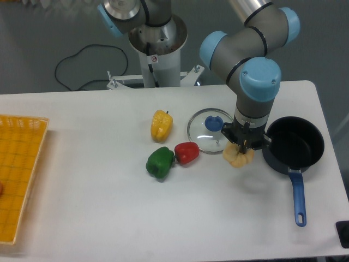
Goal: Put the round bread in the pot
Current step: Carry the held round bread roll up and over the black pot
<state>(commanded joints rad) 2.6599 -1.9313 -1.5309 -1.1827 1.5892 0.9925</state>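
The round bread [239, 157], a pale golden lumpy bun, hangs from my gripper [243, 147], which is shut on its top. It is held well above the table, with a faint shadow below it. It sits just left of the pot [297, 143], a black shallow saucepan whose blue handle [298, 199] points toward the table's front edge. The pot's inside looks empty. The bun is beside the pot's left rim, not over it.
A round glass lid with a blue knob [210, 130] lies just left of the gripper. A yellow pepper [161, 125], a red pepper [187, 152] and a green pepper [160, 162] sit at mid-table. A yellow basket [19, 174] stands at the left edge.
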